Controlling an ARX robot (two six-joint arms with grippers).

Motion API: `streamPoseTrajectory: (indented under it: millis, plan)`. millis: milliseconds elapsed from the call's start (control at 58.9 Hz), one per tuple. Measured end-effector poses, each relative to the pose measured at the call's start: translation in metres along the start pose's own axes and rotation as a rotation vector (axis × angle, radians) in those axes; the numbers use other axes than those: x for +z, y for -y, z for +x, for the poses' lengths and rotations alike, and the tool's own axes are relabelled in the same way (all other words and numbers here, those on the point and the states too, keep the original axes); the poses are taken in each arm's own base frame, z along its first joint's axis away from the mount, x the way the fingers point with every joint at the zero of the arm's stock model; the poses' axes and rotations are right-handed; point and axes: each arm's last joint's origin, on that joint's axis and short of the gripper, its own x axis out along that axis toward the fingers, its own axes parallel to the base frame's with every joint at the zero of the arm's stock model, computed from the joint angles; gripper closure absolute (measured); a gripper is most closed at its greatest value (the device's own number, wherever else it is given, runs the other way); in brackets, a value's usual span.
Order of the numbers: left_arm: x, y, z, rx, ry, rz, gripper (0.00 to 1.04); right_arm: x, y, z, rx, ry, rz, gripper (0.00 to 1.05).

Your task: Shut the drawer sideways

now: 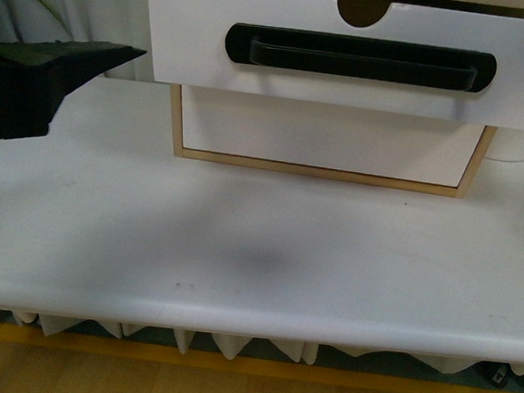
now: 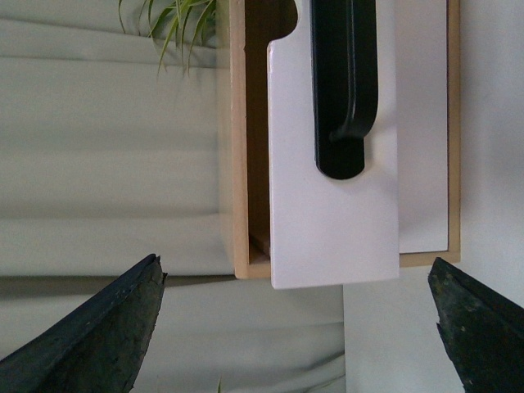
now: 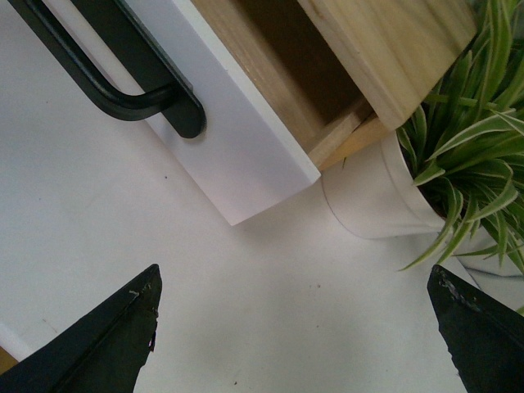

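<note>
Showing the wide white panel drawer front (image 1: 346,93), with long black oval bar handle (image 1: 359,57), pulled out at upper centre of frame; left end effector (image 2: 293,264) and right end effector (image 3: 294,270) gape empty. Probably stiff, light-sliding: press its flat face.

Drawer (image 1: 194,32) out, your left gripper (image 1: 138,13) just beside its left end.
Black handle (image 1: 359,57) faces you; a plain front (image 1: 333,136) sits below, over the white table (image 1: 238,250).
</note>
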Motion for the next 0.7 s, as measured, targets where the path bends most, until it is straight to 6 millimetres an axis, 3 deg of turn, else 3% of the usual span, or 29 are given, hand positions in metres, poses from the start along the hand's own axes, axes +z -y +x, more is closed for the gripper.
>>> streamPoseTrajectory:
  millis: [408, 696]
  plan:
    - [-0.007, -0.011, 0.054, -0.013, 0.0, 0.075, 0.06, 0.014, 0.006, 0.034, 0.063, 0.01, -0.047, 0.09]
    - [-0.011, -0.014, 0.069, 0.002, -0.007, 0.081, 0.06, 0.019, 0.011, 0.052, 0.073, 0.001, -0.06, 0.09]
